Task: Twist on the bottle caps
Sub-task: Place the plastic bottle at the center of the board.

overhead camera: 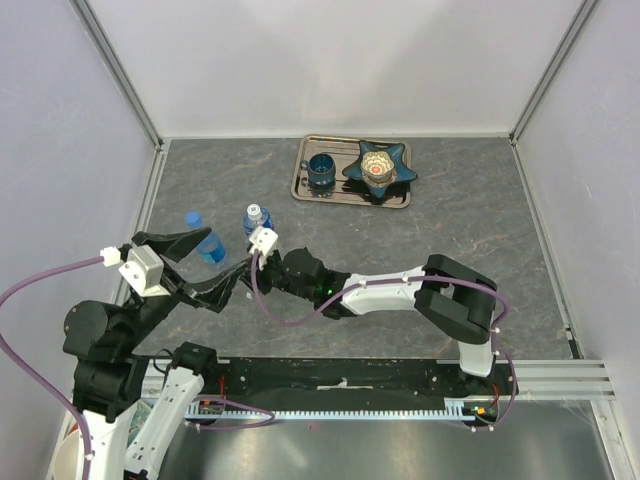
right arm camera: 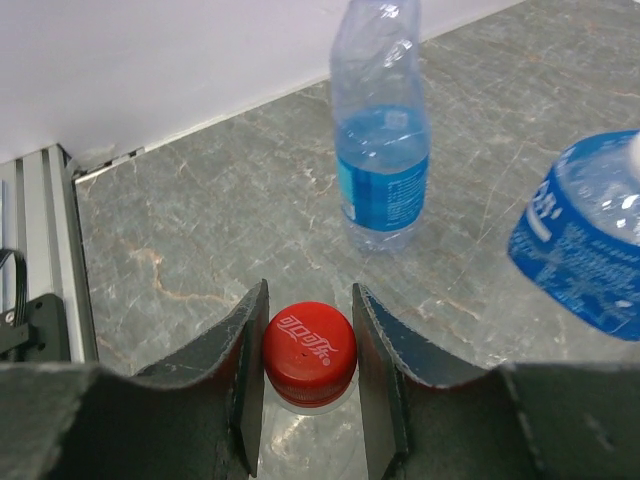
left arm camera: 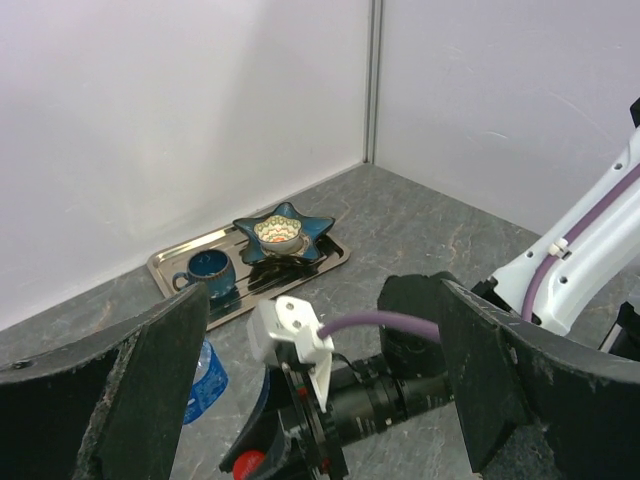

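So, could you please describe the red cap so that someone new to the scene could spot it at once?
Follow the right arm across the grey table to its gripper. The red cap sits clamped between the two dark fingers, near an upright blue-labelled bottle. Its red colour and the white lettering on top set it apart from everything blue around it.

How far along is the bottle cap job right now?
Looks done: the far-left bottle wears a blue cap. In hand: the right gripper is shut on the red cap, seated on a clear neck. The left gripper is open, empty. Left: tightening the red cap; the top of the second bottle is unclear.
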Motion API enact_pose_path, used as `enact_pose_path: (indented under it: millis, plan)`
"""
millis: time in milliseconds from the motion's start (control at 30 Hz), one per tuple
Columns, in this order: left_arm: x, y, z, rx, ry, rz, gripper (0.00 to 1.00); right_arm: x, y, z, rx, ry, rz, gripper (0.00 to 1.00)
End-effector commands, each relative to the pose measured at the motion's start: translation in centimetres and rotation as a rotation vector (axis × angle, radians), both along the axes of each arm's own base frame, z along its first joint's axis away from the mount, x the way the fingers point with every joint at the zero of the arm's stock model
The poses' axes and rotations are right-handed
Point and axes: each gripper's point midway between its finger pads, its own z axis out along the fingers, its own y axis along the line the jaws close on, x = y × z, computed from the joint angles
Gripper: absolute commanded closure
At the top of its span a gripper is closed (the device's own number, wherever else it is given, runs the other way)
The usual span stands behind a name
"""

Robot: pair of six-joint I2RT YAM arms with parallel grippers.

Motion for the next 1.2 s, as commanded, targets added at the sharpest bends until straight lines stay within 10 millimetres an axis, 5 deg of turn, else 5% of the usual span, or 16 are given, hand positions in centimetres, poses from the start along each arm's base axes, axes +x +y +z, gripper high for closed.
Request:
enact_pose_path:
  millis: [0, 267, 400, 700, 933, 1067, 1167]
  plan:
    - [0.6, -0.1, 0.0, -0.028, 0.032, 0.003, 0.01, -1.0, -0.1, -1.7, -0.031, -0.064, -0.008, 0.96]
    - [0.4, -0.1, 0.2, -0.031, 0.028, 0.001, 0.01, -1.4, -1.2, -4.3, -0.069, -0.069, -0.073, 0.8]
    - [0.4, -0.2, 0.1, -0.031, 0.031, -0.004, 0.01, -1.1, -2.0, -4.1, -0.045, -0.067, -0.126, 0.58]
    - [0.3, -0.3, 0.2, -0.037, 0.029, -0.013, 0.01, -1.5, -2.1, -4.2, -0.061, -0.075, -0.129, 0.44]
    - [0.4, -0.3, 0.0, -0.036, 0.03, -0.012, 0.01, -1.6, -1.5, -3.1, -0.076, -0.093, -0.105, 0.23]
    - [0.4, -0.3, 0.1, -0.034, 0.027, -0.011, 0.01, -1.7, -1.0, -1.9, -0.072, -0.1, -0.086, 0.02]
    - [0.5, -0.3, 0.2, -0.032, 0.024, -0.009, 0.01, -1.6, -1.0, -0.8, -0.078, -0.126, -0.084, 0.02]
